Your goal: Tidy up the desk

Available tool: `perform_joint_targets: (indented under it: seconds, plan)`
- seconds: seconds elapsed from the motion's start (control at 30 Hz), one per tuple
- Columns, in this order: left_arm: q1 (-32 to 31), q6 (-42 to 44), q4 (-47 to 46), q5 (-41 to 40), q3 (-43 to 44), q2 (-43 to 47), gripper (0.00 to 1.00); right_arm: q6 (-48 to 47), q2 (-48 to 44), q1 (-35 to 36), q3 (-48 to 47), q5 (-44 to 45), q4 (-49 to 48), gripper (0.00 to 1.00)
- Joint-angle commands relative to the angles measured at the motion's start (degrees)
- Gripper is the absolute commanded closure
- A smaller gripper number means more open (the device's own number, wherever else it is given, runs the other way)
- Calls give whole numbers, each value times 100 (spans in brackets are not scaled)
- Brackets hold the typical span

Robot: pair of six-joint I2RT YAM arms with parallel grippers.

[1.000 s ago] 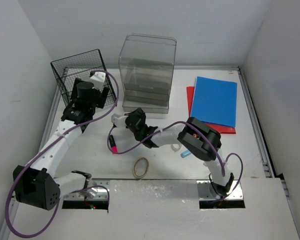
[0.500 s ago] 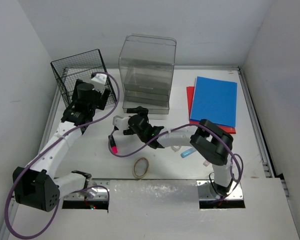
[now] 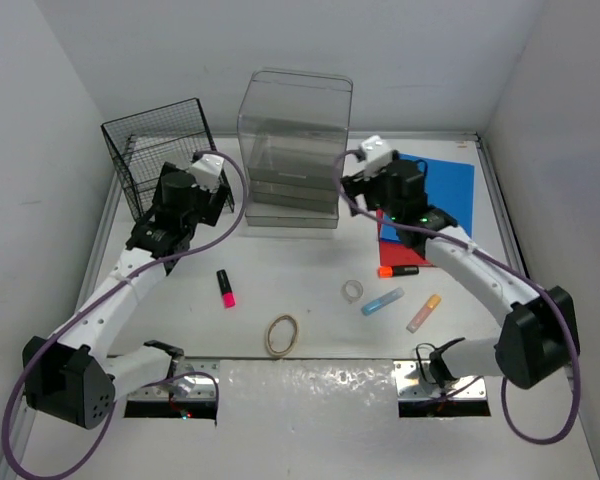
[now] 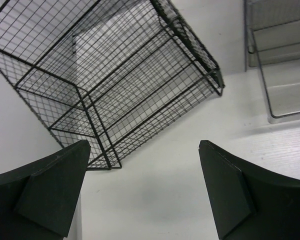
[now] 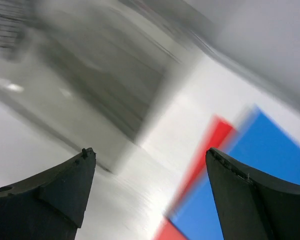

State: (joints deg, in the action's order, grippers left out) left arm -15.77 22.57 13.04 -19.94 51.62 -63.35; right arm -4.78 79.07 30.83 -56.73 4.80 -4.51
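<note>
- The white bench fills the overhead view, with grey rails along its left and right edges and the two arm bases at its near edge.
- A black wire basket stands in the far-left corner. A clear drawer box stands just beside it at the middle of the far edge.
- A blue folder lies toward the far-right corner on top of a red folder, which shows along its left and near sides.
- The left gripper hangs near the basket with its fingers spread wide and nothing between them. Its wrist view looks into the basket's mesh.
- The right gripper is also spread apart and empty. It hovers above the bench between the drawer box and the folders, though its wrist view is blurred.
- Loose items lie toward the near edge, well apart from one another:
  - a pink highlighter left of centre
  - a rubber band nearest the edge
  - a clear ring
  - an orange highlighter just off the red folder's near edge
  - a blue marker
  - a peach marker
</note>
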Motion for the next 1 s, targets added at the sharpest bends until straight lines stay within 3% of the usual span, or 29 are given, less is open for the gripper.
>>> perform_joint_targets:
  seconds: [0.0,0.1,0.27,0.33,0.37,0.4,0.5,0.6,0.67,0.8,0.87,0.97]
  plan:
    - [-216,45,-275,9,-81,165,11,964,-373,-568,443,-67,1423,11]
    - [-383,90,-328,-202,-152,165,11,523,-401,-990,391,-645,1987,8]
    - [-541,212,-162,68,-213,253,11,626,12,-1790,188,-1313,2605,9]
    - [-541,1000,346,559,-248,367,13,820,30,-1809,328,-1595,2281,10]
    - [-559,1430,583,1188,-335,437,15,890,30,-1800,347,-1648,2132,11]
    - [-602,2383,1091,1412,-406,429,17,969,30,-1808,364,-1605,2087,11]
    - [-831,3976,1796,1590,-801,149,23,1057,30,-1800,347,-1491,1972,12]
    - [-858,4702,2323,1914,-759,-324,23,1136,-14,-1808,452,-1648,1806,12]
    - [-858,4722,2624,2343,-331,-581,22,1172,-84,-1809,522,-1702,1735,12]
    - [-814,3791,3036,2644,401,-1458,23,1233,-224,-1809,829,-1587,1525,12]
    - [-805,4017,2925,2697,106,-1461,25,1216,-269,-1800,935,-1674,1401,12]
    - [-831,5183,2694,2969,-327,-1364,25,1181,-208,-1800,883,-1798,1461,12]
